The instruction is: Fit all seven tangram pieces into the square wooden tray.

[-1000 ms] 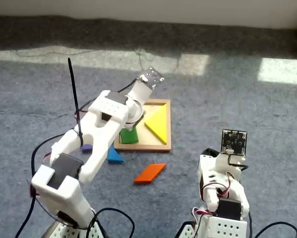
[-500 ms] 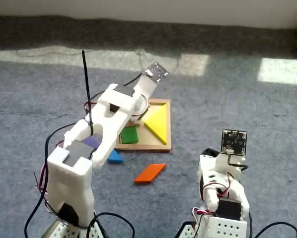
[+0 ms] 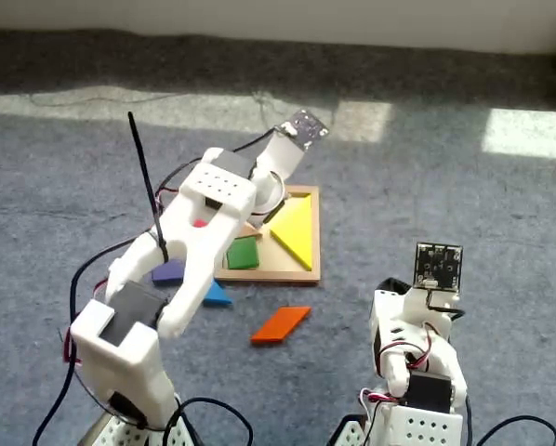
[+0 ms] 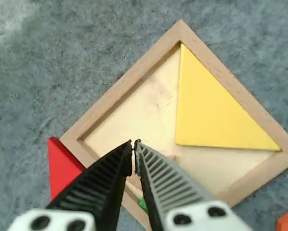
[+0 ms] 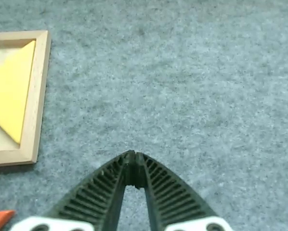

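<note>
The square wooden tray (image 3: 306,274) lies mid-carpet and holds a large yellow triangle (image 3: 297,230) and a green piece (image 3: 243,253). The left arm stretches over the tray's left half. My left gripper (image 4: 133,144) hangs shut and empty above the bare tray floor (image 4: 149,110), beside the yellow triangle (image 4: 216,115). A red triangle (image 4: 62,166) lies just outside the tray rim (image 4: 134,79). On the carpet lie a purple piece (image 3: 169,271), a blue triangle (image 3: 215,294) and an orange parallelogram (image 3: 281,323). My right gripper (image 5: 134,158) is shut over bare carpet, right of the tray (image 5: 40,96).
The right arm (image 3: 417,353) sits folded at the front right, apart from the pieces. Grey carpet surrounds the tray, with open room to its right and behind it. A black cable (image 3: 143,177) rises beside the left arm.
The left arm has swung its wrist a little to the right and farther over the tray. The purple piece has come out from under the arm. The right arm has kept still.
</note>
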Robot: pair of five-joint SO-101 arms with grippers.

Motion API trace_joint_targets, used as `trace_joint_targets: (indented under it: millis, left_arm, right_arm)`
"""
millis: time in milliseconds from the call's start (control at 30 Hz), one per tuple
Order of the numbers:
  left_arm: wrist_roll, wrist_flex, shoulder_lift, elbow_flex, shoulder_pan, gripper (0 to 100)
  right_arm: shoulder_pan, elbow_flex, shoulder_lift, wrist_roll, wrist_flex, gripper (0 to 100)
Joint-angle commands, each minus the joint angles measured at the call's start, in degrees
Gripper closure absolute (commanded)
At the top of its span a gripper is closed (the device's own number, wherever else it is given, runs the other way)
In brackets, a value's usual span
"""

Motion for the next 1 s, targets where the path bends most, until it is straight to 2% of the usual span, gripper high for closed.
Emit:
trace_joint_targets:
  millis: [0,167,467,767,967]
  left_arm:
    - [-0.26,6.51,-6.20,-1.89,-1.63,95]
    - [-0.70,11.16,-6.46,-0.22,-3.12,95]
    - [-0.70,8.35,-6.55,10.24,-2.86,95]
    - [-0.35,8.26,-6.37,12.70,-2.68,95]
    - [-0.35,-0.79,-3.21,15.96,-2.68,95]
  right_arm:
    - [0.40,8.48,0.92,0.53,0.13,99.1]
    - [0.40,8.48,0.92,0.53,0.13,99.1]
    - [0.40,8.48,0.92,0.53,0.13,99.1]
    - [0.40,8.48,0.92,0.53,0.22,99.1]
    - [0.48,8.48,0.92,0.53,0.22,99.1]
